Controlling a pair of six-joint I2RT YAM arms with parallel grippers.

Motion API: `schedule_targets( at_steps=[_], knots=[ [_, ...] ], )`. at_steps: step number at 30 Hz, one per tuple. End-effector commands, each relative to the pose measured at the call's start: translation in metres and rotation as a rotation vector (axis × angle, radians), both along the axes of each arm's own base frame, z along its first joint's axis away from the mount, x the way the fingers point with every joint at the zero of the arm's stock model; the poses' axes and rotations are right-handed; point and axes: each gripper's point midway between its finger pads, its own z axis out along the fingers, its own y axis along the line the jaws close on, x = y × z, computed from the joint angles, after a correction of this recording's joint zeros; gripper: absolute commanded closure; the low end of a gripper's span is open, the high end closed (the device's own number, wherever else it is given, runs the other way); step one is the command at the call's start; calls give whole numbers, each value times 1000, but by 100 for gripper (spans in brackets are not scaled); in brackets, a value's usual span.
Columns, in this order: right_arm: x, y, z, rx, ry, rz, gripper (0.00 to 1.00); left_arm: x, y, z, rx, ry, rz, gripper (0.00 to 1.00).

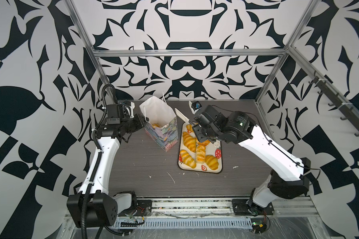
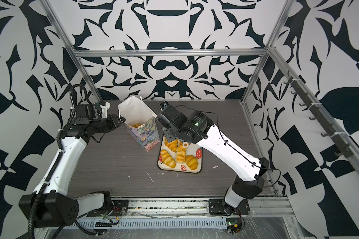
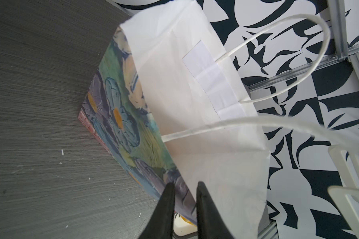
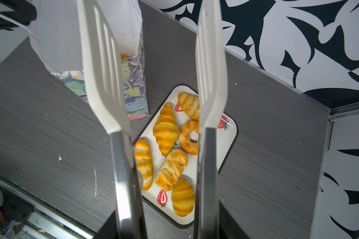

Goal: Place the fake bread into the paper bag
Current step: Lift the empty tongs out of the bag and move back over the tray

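Beside paper bag (image 1: 164, 132) pinched by left claw (image 3: 183, 184), fake bread (image 4: 166, 132) on tray (image 4: 229, 134), below right claw (image 1: 195, 125) gripping tongs (image 4: 102, 82)

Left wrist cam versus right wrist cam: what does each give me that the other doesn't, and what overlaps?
Left wrist only: the pinch itself, left claw shut on the bag wall.
Right wrist only: six breads on the tray, one a ring doughnut; another bread peeking inside the bag; the tongs' arms apart with nothing between.
Both: the bag, the table, a cord handle, part of the tongs. Left wrist gets just a cream sliver beside the bag, possibly the tray.
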Motion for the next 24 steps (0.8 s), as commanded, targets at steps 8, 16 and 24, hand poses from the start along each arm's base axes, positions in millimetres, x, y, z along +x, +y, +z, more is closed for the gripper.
schedule_targets(
  at_steps=[8,16,24],
  knots=[
    [0,-40,-1,21,-14,-109,45,-4,-2,13,0,-26,-9,77],
    [-5,-66,-25,12,50,-162,45,-4,-3,14,-3,-26,-13,77],
    [-17,-85,-52,-28,125,-188,44,-5,-3,14,-5,-26,-14,77]
  ],
)
